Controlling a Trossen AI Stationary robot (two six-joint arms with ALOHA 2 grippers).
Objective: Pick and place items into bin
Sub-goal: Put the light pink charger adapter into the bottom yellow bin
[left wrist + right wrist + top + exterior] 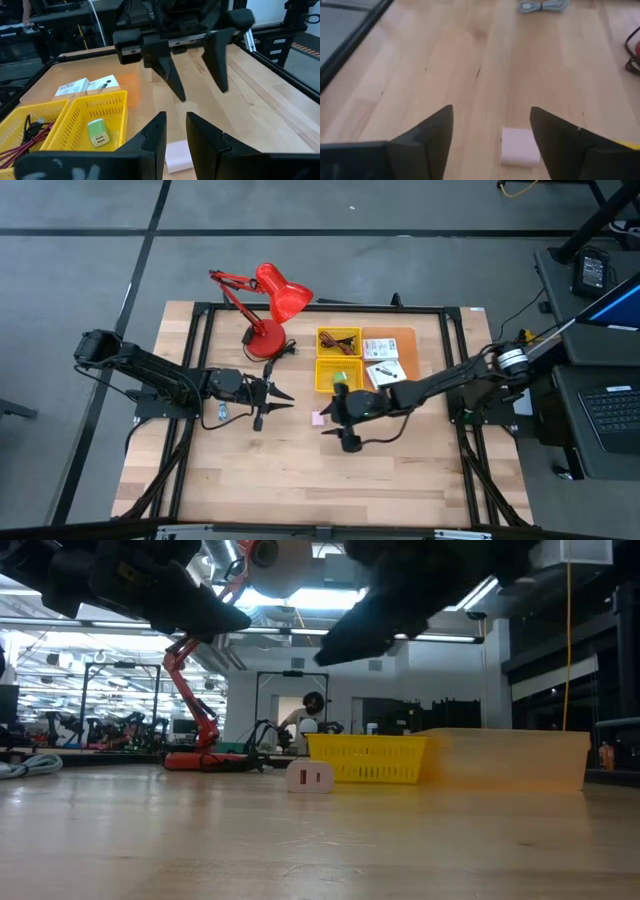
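A tiny pink block [318, 418] lies flat on the wooden table between my two grippers, also seen as pink block [520, 146] and pink block [177, 156]. My right gripper [329, 415] hangs open above and just right of it, its fingers [437, 131] still well higher than the block without touching. My left gripper [284, 397] hovers left of the block, open by a narrow gap [175, 127]. A green piece [98, 132] lies in the nearer yellow bin [338, 376]. Cords [338, 340] fill the farther bin. White packets [381, 348] sit on the orange tray.
A red desk lamp [268, 305] stands at the table's far side, left of the bins. A grey coiled cable [222, 412] lies under my left arm. The orange tray [405, 338] sits right of the yellow bins. Bare wood stretches across the near half of the table [320, 480].
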